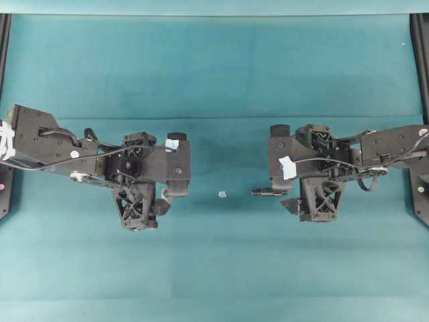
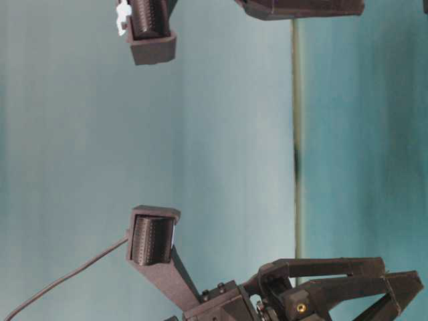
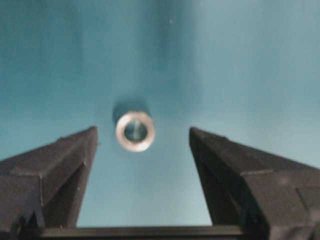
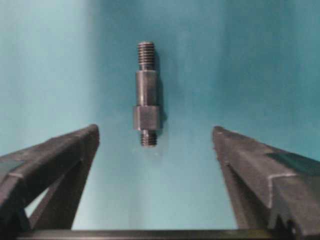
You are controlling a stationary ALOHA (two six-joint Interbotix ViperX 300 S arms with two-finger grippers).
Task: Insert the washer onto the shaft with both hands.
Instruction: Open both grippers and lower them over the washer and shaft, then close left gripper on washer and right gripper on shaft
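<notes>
White tags (image 1: 287, 167) show no readable writing.

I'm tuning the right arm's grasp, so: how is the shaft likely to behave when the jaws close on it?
The shaft looks like rigid dark metal, so it should not flex. It lies on its side on the cloth and is mostly round, so a nudge from one side may roll it. Its stepped profile and threaded ends probably make a grip on the thicker middle steadier.

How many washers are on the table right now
1. The washer lies flat on the teal cloth, under the open left hand, well left of the shaft. None seems hidden.
</notes>
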